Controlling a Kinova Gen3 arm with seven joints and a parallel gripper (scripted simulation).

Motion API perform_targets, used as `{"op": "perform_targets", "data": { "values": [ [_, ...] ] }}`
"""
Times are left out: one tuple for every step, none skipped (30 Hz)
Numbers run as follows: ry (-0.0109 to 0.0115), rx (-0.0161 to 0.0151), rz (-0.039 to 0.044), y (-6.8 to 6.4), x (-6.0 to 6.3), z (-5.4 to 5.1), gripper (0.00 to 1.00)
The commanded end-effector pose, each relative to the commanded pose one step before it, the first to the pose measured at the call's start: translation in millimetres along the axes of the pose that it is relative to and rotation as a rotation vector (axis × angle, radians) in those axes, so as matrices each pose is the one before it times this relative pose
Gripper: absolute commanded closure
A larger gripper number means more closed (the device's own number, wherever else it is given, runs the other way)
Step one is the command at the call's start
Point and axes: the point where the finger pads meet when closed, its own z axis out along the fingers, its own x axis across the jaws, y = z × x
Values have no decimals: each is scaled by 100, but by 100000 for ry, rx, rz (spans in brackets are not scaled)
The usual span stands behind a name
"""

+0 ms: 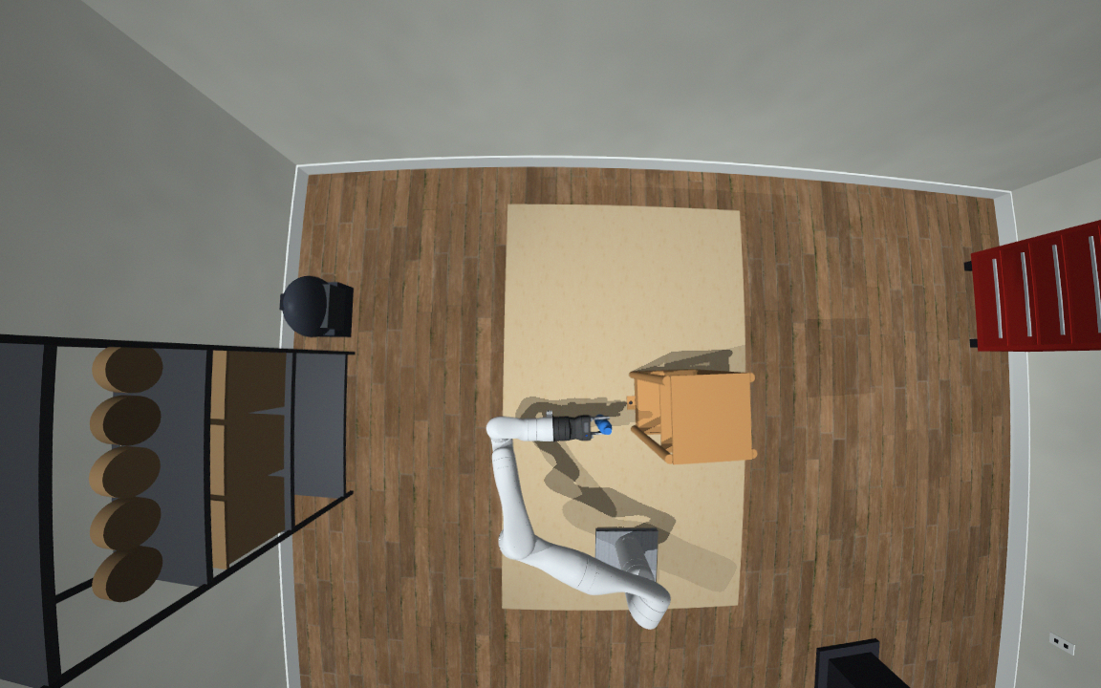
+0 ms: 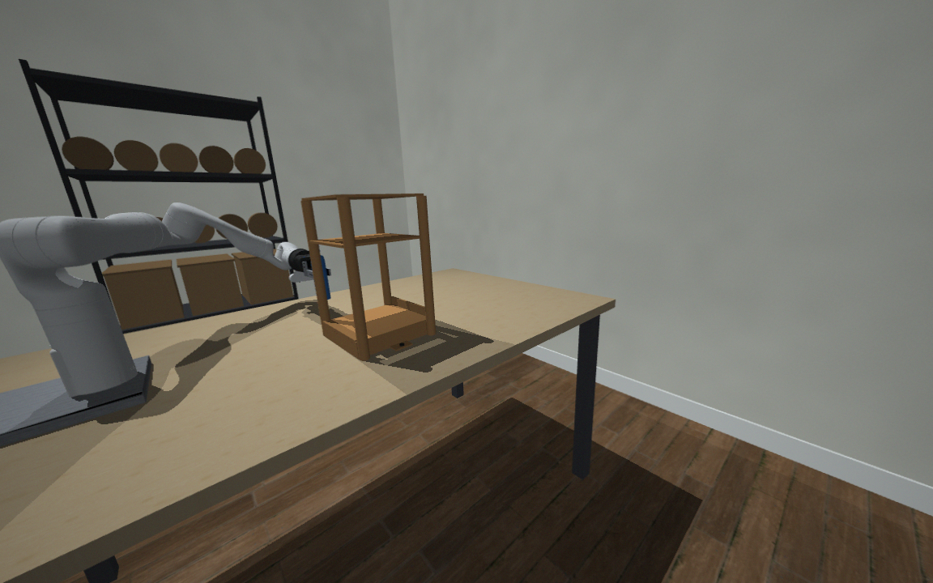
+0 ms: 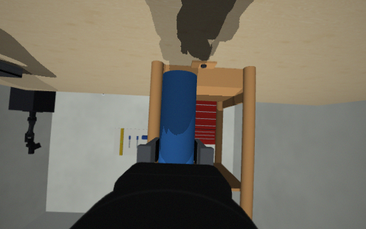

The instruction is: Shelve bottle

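Note:
My gripper (image 3: pixel 176 146) (image 1: pixel 597 425) (image 2: pixel 314 270) is shut on the blue bottle (image 3: pixel 177 121) (image 1: pixel 603 425) (image 2: pixel 324 275) and holds it upright in the air, clear of the table (image 2: pixel 252 391) (image 1: pixel 615 273). The wooden shelving unit (image 2: pixel 368 268) (image 1: pixel 700 415) (image 3: pixel 248 127) stands just ahead of the bottle, its front facing my gripper. In the wrist view, which is upside down, the bottle is just beside the unit's front left post (image 3: pixel 155 102) and partly covers the lower compartment's floor (image 3: pixel 218 81). The bottle hangs at about the height of the lower compartment.
The robot's base (image 2: pixel 57 398) (image 1: pixel 627 548) is mounted on a grey plate at the table's near end. A black rack with boxes (image 2: pixel 158 217) stands behind the table. A red cabinet (image 1: pixel 1068 278) stands by the far wall.

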Motion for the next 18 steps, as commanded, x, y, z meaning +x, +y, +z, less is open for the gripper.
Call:
{"op": "perform_targets", "data": {
  "values": [
    [-673, -19, 93, 364, -275, 859, 100],
    [0, 0, 0, 0, 1, 314, 100],
    [0, 0, 0, 0, 0, 304, 100],
    [0, 0, 0, 0, 0, 294, 100],
    [0, 0, 0, 0, 1, 283, 100],
    [0, 0, 0, 0, 0, 0, 100],
    [0, 0, 0, 0, 0, 0, 100],
    [0, 0, 0, 0, -1, 270, 100],
    [0, 0, 0, 0, 1, 258, 100],
    [0, 0, 0, 0, -1, 244, 100],
    [0, 0, 0, 0, 1, 231, 100],
    [0, 0, 0, 0, -1, 215, 100],
    [0, 0, 0, 0, 1, 201, 100],
    [0, 0, 0, 0, 0, 185, 100],
    [0, 0, 0, 0, 0, 169, 100],
    [0, 0, 0, 0, 1, 154, 100],
    [0, 0, 0, 0, 0, 138, 100],
    [0, 0, 0, 0, -1, 122, 100]
  ]
}}
